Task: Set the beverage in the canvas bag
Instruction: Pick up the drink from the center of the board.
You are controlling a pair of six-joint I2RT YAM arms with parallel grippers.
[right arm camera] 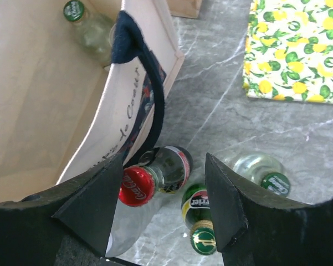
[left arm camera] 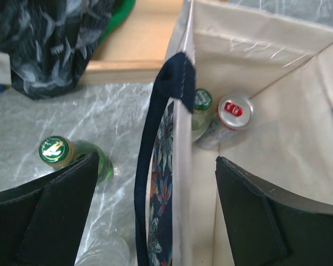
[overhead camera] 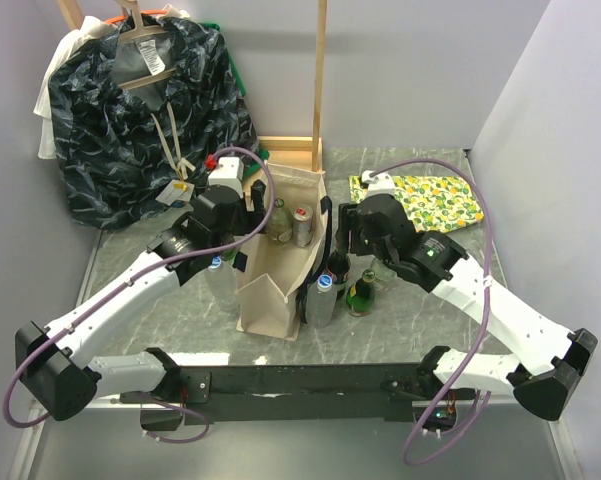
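Note:
The beige canvas bag stands open mid-table with dark strap handles. Inside it are a green-capped clear bottle and a red-topped can. My left gripper is open, its jaws astride the bag's left wall, one finger inside and one outside. My right gripper is open and empty, just right of the bag. In the right wrist view it hovers over a red-capped cola bottle, with a green Perrier bottle beside it.
A clear green-capped bottle stands right of the Perrier. A green bottle and a clear bottle stand left of the bag. A dark blue patterned garment hangs at back left. A lemon-print cloth lies at back right.

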